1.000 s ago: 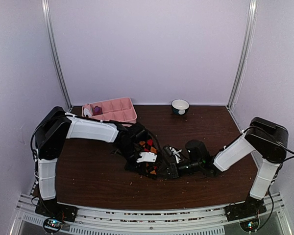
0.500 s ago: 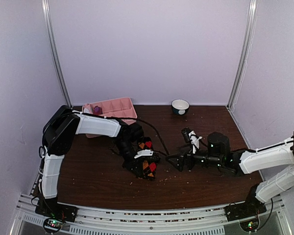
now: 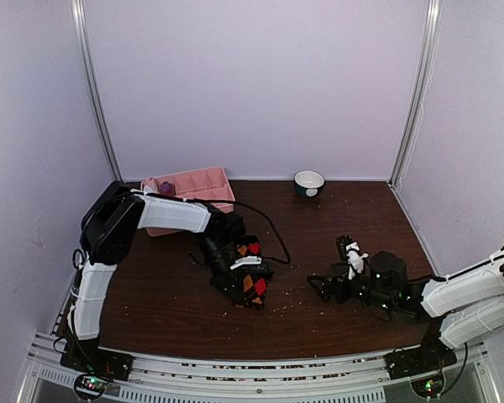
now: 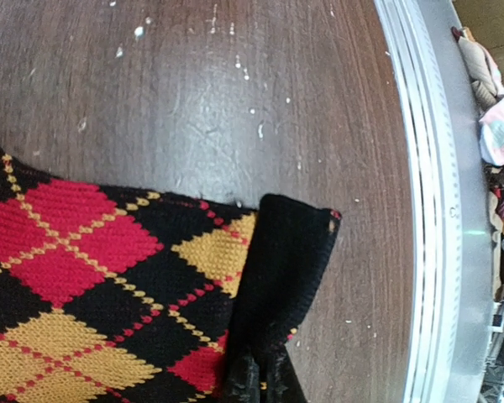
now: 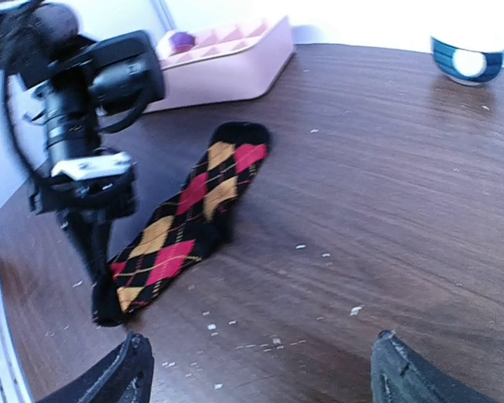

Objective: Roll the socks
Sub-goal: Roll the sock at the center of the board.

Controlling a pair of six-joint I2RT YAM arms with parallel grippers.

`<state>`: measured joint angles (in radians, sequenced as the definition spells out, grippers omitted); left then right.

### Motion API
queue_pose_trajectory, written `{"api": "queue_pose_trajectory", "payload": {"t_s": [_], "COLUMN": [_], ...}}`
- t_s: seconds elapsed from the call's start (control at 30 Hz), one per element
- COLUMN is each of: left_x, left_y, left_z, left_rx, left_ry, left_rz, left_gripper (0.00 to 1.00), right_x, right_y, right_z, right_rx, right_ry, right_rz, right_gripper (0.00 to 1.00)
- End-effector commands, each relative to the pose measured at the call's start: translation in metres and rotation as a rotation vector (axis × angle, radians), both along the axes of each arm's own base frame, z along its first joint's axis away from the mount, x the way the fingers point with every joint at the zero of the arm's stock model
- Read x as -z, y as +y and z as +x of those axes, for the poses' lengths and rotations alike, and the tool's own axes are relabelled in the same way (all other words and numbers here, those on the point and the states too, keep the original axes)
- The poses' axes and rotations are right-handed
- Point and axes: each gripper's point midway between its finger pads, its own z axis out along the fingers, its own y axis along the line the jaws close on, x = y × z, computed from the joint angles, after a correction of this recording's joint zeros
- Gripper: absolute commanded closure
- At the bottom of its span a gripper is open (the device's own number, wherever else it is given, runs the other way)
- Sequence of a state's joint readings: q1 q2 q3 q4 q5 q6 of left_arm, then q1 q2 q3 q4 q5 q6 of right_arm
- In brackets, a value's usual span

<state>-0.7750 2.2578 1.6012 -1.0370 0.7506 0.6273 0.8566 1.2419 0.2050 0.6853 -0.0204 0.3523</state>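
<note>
A black sock with red and orange argyle diamonds lies flat on the brown table, left of centre. My left gripper is shut on the sock's near end. In the left wrist view the fingertips pinch a folded black edge of the sock. My right gripper stands open low over the table, well to the right of the sock and apart from it. The right wrist view has the sock stretched out ahead, the left gripper at its near end, and my right gripper open with nothing inside. A magenta-purple sock sits in the tray.
A pink compartment tray stands at the back left, also in the right wrist view as the tray. A small blue and white bowl is at the back centre. White crumbs dot the table. The metal rail runs along the near edge.
My right gripper has let go at the sock, opened and pulled back to the right. The left gripper keeps its hold and has shifted slightly; the sock now lies stretched out.
</note>
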Motion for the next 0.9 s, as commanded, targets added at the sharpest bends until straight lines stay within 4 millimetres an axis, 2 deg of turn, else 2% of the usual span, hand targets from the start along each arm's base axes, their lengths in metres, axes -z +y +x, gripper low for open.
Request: {"api": "queue_pose_trajectory", "payload": {"t_s": [0.0,0.07,0.13,0.3,0.4,0.53,0.63,0.87], "left_x": [0.034,0.035,0.035,0.037,0.038,0.04,0.041,0.039], "left_y": [0.029,0.029,0.029,0.031,0.032,0.034,0.034,0.033], "left_z": [-0.005,-0.003,-0.002,-0.001,0.002,0.005,0.006,0.001], "left_rx": [-0.016,-0.025,-0.036,-0.046,-0.052,-0.065,-0.079,-0.074], "left_ry": [0.068,0.086,0.107,0.123,0.116,0.115,0.12,0.158], "left_rz": [0.161,0.16,0.165,0.175,0.182,0.195,0.204,0.181], "left_gripper": [1.0,1.0,1.0,1.0,1.0,1.0,1.0,1.0], "right_x": [-0.004,0.0,0.0,-0.004,0.004,0.019,0.03,0.05], "right_y": [0.023,0.04,0.061,0.112,0.138,0.161,0.174,0.188], "right_z": [-0.011,-0.021,-0.035,-0.062,-0.067,-0.068,-0.066,-0.058], "right_rx": [-0.112,-0.195,-0.289,-0.49,-0.578,-0.656,-0.704,-0.747], "right_ry": [-0.089,-0.107,-0.156,-0.275,-0.281,-0.289,-0.294,-0.281], "right_rz": [-0.103,-0.148,-0.18,-0.212,-0.245,-0.297,-0.34,-0.399], "right_gripper": [0.2,0.34,0.44,0.55,0.56,0.55,0.59,0.65]}}
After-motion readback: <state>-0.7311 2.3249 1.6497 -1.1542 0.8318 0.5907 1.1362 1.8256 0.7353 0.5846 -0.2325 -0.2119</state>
